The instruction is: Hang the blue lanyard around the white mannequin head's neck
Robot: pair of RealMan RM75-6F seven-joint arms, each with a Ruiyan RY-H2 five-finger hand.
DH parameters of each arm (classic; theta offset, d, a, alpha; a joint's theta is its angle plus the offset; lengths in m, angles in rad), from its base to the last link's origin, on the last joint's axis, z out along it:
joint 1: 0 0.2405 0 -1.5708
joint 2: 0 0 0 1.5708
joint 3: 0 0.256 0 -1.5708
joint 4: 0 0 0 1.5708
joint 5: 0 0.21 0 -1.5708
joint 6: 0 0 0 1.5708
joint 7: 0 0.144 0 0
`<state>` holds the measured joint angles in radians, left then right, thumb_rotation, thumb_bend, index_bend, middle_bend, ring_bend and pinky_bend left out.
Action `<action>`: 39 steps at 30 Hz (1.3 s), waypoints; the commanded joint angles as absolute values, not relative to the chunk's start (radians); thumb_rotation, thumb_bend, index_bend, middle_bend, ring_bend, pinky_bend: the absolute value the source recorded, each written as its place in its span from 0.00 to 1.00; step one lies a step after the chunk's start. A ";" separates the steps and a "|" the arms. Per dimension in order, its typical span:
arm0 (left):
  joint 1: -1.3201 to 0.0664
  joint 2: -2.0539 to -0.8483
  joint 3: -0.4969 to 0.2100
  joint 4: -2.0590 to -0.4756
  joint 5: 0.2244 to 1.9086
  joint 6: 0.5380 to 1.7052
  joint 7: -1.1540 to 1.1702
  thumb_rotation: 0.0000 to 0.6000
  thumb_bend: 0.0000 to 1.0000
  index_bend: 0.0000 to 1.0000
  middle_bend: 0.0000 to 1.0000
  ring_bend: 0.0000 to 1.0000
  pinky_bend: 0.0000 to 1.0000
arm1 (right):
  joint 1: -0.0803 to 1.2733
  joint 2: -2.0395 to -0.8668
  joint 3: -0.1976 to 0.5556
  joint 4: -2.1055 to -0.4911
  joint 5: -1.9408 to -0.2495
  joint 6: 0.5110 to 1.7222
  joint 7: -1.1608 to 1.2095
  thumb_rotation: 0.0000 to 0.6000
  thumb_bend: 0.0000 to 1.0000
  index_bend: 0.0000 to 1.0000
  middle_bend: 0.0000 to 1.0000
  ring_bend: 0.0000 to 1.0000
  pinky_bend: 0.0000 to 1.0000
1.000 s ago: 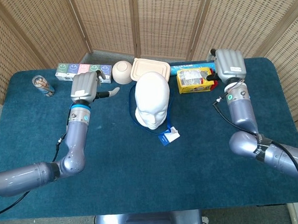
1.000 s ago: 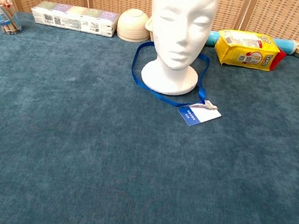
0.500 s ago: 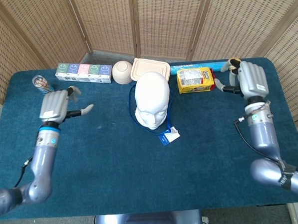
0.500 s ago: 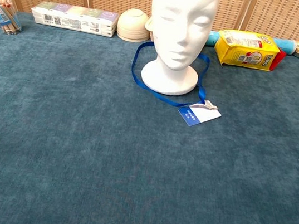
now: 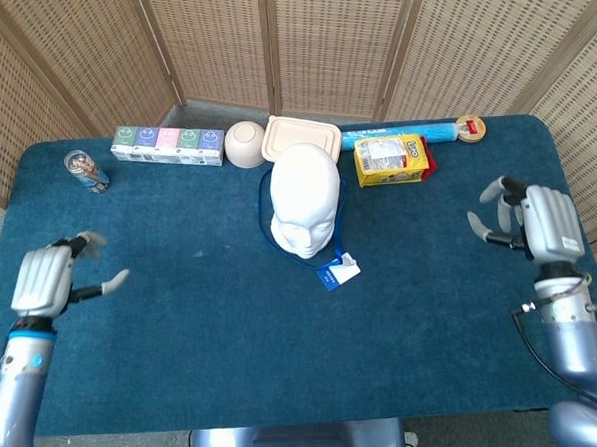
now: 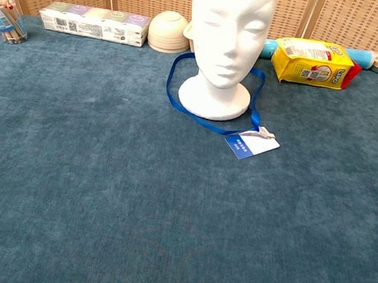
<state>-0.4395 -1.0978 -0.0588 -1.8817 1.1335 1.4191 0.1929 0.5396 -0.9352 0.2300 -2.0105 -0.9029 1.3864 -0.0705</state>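
The blue lanyard (image 6: pixel 176 83) lies as a loop around the white mannequin head (image 6: pixel 229 26), low down at its base. Its strap runs on both sides of the neck and comes together in front, where the badge (image 6: pixel 251 144) rests flat on the worktop (image 6: pixel 96 192), just beside the base on the near right. From these views I judge the hanging as done, or almost done; whether the strap sits on the neck itself or only rings the foot, I cannot tell.

The left robot hand (image 5: pixel 46 282) is at the near left edge of the worktop, open, with the fingers apart and nothing in it. The right robot hand (image 5: pixel 539 221) is at the right edge, also open and empty. Both are well apart from the head, and neither shows in the chest view.

The step in hand seems to be the withdrawal. To do it well, the arms should move away to the outside and not pass over the middle, because the head is light-looking and stands free, and a touch could tip it. The strap also should not be caught by a finger. If the loop must sit higher, one robot hand could pinch the strap at the far side and lift it gently, while the other steadies the head from the top. The badge can stay where it is.
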 commanded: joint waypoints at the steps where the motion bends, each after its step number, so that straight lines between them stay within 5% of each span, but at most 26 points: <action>1: -0.348 -1.072 0.016 -1.860 1.247 1.503 0.121 0.39 0.13 0.35 0.48 0.43 0.51 | 0.459 -0.932 0.167 -2.023 -1.004 1.440 -0.052 0.72 0.34 0.50 0.82 0.98 1.00; 18: -0.122 -1.116 0.120 -1.719 1.458 1.641 0.006 0.38 0.13 0.35 0.48 0.43 0.47 | 0.227 -1.032 0.022 -1.898 -1.229 1.571 -0.071 0.73 0.34 0.52 0.81 0.94 1.00; 39: 0.027 -1.119 0.113 -1.714 1.526 1.725 -0.060 0.40 0.13 0.35 0.48 0.43 0.46 | 0.081 -1.063 0.021 -1.877 -1.329 1.649 -0.057 0.72 0.34 0.53 0.81 0.94 1.00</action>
<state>0.0257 -1.1196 0.1141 -1.7128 1.5248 1.7246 -0.0605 0.0823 -1.0629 0.0193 -1.8772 -1.3260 1.6516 -0.0584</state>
